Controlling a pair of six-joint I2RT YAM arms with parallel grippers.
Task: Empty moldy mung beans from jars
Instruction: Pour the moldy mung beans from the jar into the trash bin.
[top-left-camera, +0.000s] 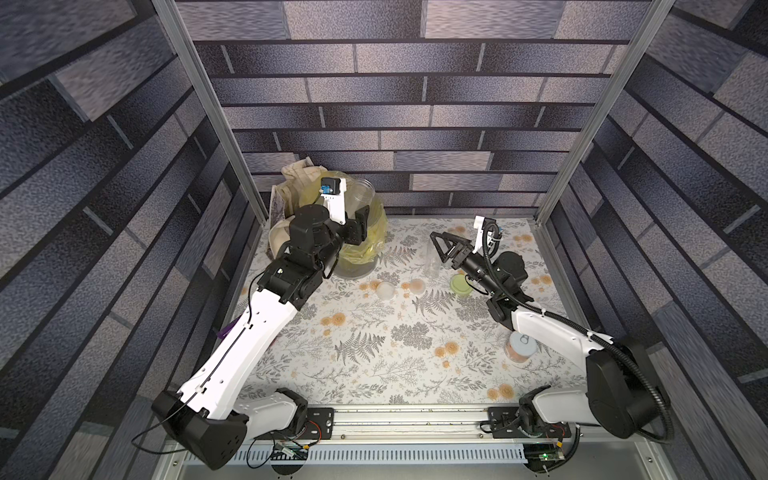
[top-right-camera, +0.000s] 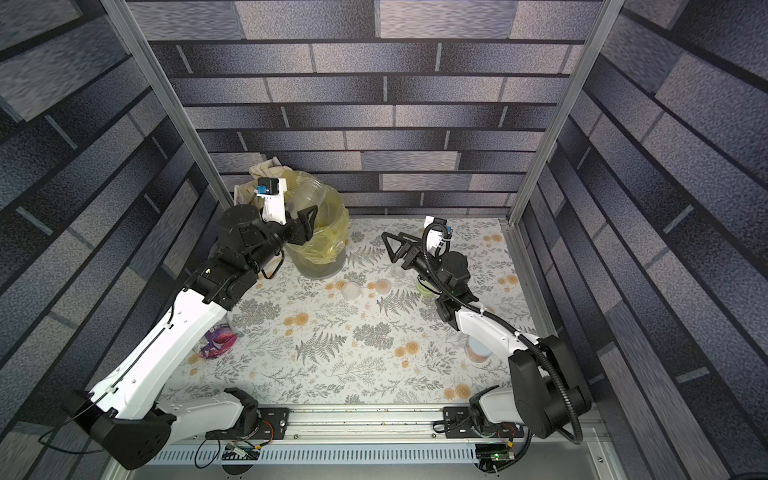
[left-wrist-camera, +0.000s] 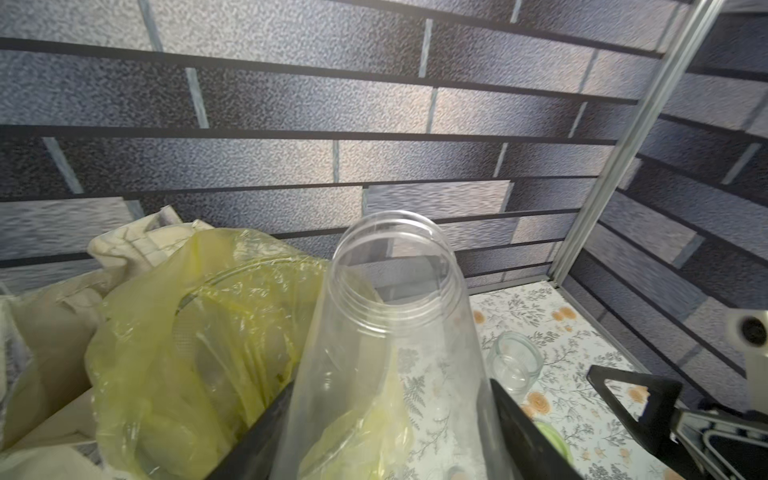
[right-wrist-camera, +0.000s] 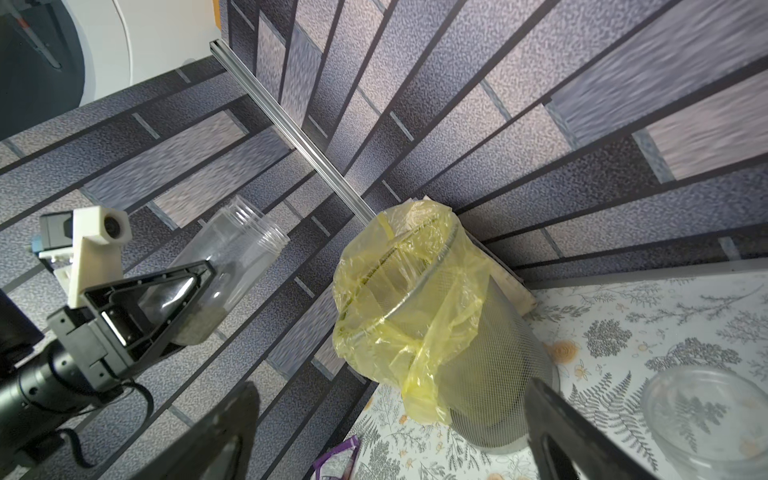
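Note:
My left gripper (top-left-camera: 353, 220) (top-right-camera: 305, 222) (left-wrist-camera: 390, 432) is shut on a wide clear jar (top-left-camera: 360, 194) (top-right-camera: 302, 195) (left-wrist-camera: 390, 299) (right-wrist-camera: 232, 257). The jar has no lid and is held tilted above the grey mesh bin (top-left-camera: 357, 266) (right-wrist-camera: 498, 386) with its yellow bag (left-wrist-camera: 187, 332). My right gripper (top-left-camera: 438, 248) (top-right-camera: 388, 248) (right-wrist-camera: 390, 386) hangs open and empty over the table, right of the bin. Beside it a second clear jar (top-left-camera: 432, 262) (left-wrist-camera: 515, 365) (right-wrist-camera: 706, 411) stands open. I cannot make out mung beans in any view.
Two frosted-white lids (top-left-camera: 385, 289) (top-left-camera: 417, 285) and a pale green lid (top-left-camera: 460, 285) lie mid-table. A pinkish can (top-left-camera: 519, 347) stands under the right arm. A purple packet (top-right-camera: 218, 340) lies under the left arm. A cloth bag (top-left-camera: 295, 178) leans behind the bin.

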